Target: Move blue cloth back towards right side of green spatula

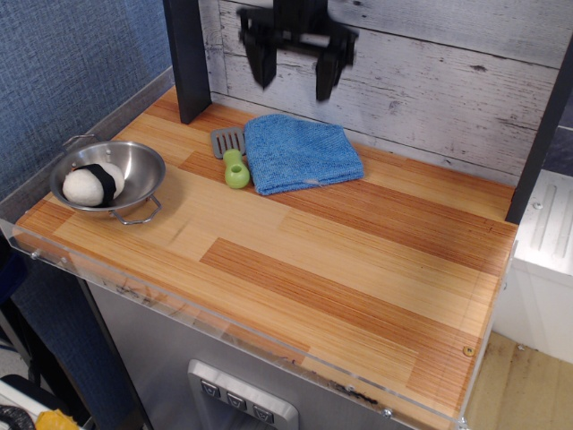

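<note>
The blue cloth [301,152] lies flat on the wooden table at the back, directly right of the green spatula [234,159] and touching or nearly touching it. The spatula has a grey slotted head pointing to the back and a lime-green handle pointing to the front. My gripper [295,79] hangs well above the cloth's back edge, in front of the white plank wall. Its two black fingers are spread apart and hold nothing.
A steel bowl [134,165] with a white ball with a black band stands at the left edge. A dark post [188,58] rises at the back left. The white plank wall runs along the back. A clear lip edges the table's front.
</note>
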`<state>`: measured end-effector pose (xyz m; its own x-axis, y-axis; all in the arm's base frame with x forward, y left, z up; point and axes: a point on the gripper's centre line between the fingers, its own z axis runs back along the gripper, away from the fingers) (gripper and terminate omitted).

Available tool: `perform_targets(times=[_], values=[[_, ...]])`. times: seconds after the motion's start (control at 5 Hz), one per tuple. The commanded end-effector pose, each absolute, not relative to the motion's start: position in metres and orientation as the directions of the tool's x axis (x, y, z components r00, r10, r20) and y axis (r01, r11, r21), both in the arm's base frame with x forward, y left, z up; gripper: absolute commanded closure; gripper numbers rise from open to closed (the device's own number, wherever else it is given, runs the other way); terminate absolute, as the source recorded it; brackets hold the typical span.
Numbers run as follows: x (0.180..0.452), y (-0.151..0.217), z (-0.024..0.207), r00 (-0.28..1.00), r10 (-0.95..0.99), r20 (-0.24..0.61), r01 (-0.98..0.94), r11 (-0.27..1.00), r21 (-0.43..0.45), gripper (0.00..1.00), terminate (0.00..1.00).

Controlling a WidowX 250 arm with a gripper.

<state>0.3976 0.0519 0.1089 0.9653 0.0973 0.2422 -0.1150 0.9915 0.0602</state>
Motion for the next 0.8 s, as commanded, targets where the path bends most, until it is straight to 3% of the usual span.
perform_targets(times=[0.0,0.4,0.6], values=[[0.3768,0.0774,0.181,0.907,0.193,0.374,-0.216,0.976,0.02,0.0,0.0],[0.3768,0.0774,0.181,0.907,0.193,0.374,-0.216,0.976,0.02,0.0,0.0],[0.3768,0.0774,0.181,0.907,0.193,0.374,-0.216,0.976,0.02,0.0,1.0]])
